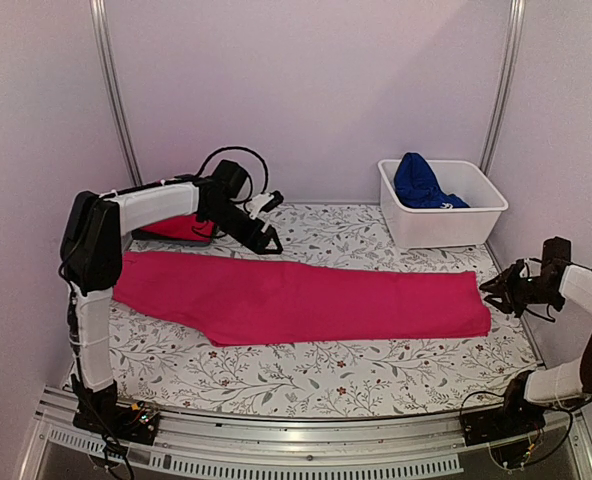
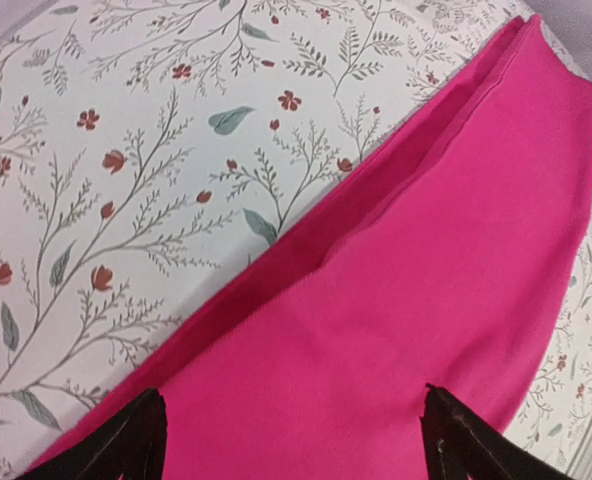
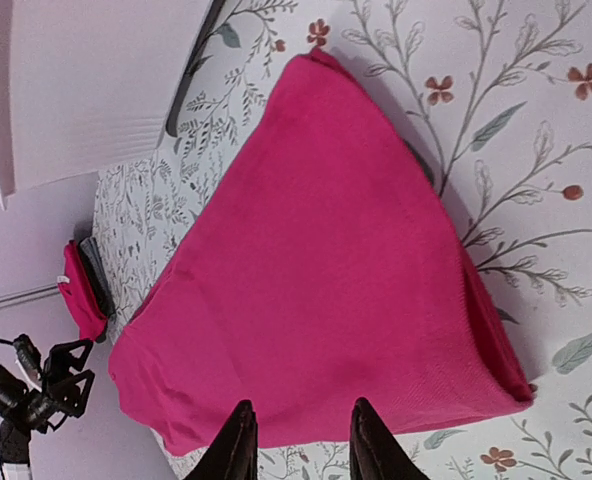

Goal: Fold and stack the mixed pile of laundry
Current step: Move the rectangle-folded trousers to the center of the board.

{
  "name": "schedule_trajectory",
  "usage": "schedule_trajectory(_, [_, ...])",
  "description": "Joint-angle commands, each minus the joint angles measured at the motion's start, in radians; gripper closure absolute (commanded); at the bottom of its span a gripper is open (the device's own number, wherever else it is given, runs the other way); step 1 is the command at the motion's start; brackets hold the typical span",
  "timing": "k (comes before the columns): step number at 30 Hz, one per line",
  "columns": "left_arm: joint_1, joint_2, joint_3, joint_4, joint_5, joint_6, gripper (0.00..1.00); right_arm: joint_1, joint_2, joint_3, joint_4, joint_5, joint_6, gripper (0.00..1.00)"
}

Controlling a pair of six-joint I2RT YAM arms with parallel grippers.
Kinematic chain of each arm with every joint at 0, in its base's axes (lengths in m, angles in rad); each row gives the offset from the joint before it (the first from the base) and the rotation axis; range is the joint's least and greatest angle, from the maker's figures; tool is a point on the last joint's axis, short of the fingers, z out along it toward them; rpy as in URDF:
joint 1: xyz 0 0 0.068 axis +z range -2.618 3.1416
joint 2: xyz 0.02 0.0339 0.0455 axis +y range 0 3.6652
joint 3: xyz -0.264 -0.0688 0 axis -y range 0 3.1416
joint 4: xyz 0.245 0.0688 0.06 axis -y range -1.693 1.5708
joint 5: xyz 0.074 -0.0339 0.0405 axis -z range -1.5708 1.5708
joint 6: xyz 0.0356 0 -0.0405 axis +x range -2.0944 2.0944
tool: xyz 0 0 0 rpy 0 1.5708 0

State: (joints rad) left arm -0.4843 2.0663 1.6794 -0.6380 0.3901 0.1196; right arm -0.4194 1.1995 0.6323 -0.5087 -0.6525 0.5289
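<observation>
The magenta-pink garment [image 1: 306, 298] lies folded into a long band across the floral cloth, and fills the left wrist view [image 2: 426, 300] and the right wrist view [image 3: 316, 270]. My left gripper [image 1: 271, 240] hovers over its far edge, left of the middle, open wide [image 2: 296, 445] with nothing between the fingers. At the band's right end my right gripper [image 1: 503, 290] has its jaws [image 3: 304, 450] apart above the cloth's edge, holding nothing. A folded red tee [image 1: 176, 228] sits at the back left on a dark layer. The royal blue garment [image 1: 421, 180] lies in the tub.
The white plastic tub [image 1: 456, 222] stands at the back right, also seen in the right wrist view [image 3: 76, 90]. The leaf-patterned cloth [image 1: 306, 375] covers the table. Metal posts rise at both back corners. The table's right edge runs just under my right gripper.
</observation>
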Motion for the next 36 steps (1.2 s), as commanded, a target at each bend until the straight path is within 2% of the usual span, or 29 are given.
schedule_trajectory(1, [-0.028, 0.141, 0.18, -0.073, 0.117, 0.152, 0.15, 0.086, -0.051, 0.009, 0.078, -0.067, 0.032, 0.67])
schedule_trajectory(4, [-0.029, 0.224, 0.254, -0.086, 0.154, 0.157, 0.21, 0.152, -0.034, 0.002, 0.105, -0.068, 0.06, 0.65])
schedule_trajectory(11, [-0.036, 0.365, 0.361, -0.101, 0.094, 0.159, 0.41, 0.263, 0.018, 0.005, 0.153, -0.043, 0.098, 0.64])
schedule_trajectory(13, [-0.035, 0.396, 0.384, -0.097, 0.055, 0.146, 0.52, 0.278, 0.051, 0.008, 0.158, -0.042, 0.092, 0.63])
schedule_trajectory(17, [-0.019, 0.449, 0.432, -0.094, 0.026, 0.123, 0.81, 0.305, 0.112, 0.011, 0.163, -0.037, 0.077, 0.63])
schedule_trajectory(18, [-0.013, 0.459, 0.439, -0.09, 0.024, 0.114, 0.85, 0.312, 0.119, 0.01, 0.163, -0.03, 0.073, 0.63])
schedule_trajectory(22, [0.008, 0.499, 0.464, -0.084, -0.002, 0.081, 0.95, 0.328, 0.177, -0.017, 0.182, 0.011, 0.069, 0.62])
schedule_trajectory(24, [0.014, 0.517, 0.481, -0.082, -0.032, 0.047, 0.95, 0.328, 0.22, -0.031, 0.18, 0.046, 0.062, 0.61])
schedule_trajectory(27, [0.014, 0.529, 0.51, -0.095, -0.129, 0.002, 0.84, 0.327, 0.301, -0.038, 0.177, 0.092, 0.062, 0.59])
schedule_trajectory(29, [0.019, 0.497, 0.505, -0.084, -0.188, -0.04, 0.53, 0.326, 0.336, -0.041, 0.187, 0.115, 0.077, 0.55])
schedule_trajectory(31, [0.028, 0.413, 0.459, -0.035, -0.195, -0.078, 0.35, 0.316, 0.354, -0.039, 0.196, 0.133, 0.107, 0.53])
schedule_trajectory(32, [0.036, 0.348, 0.413, 0.009, -0.191, -0.098, 0.07, 0.307, 0.366, -0.04, 0.197, 0.139, 0.12, 0.52])
schedule_trajectory(33, [0.041, 0.278, 0.366, 0.065, -0.195, -0.113, 0.01, 0.29, 0.374, -0.041, 0.194, 0.143, 0.129, 0.52])
schedule_trajectory(36, [0.052, 0.066, 0.216, 0.197, -0.253, -0.172, 0.0, 0.216, 0.383, -0.06, 0.177, 0.174, 0.134, 0.52])
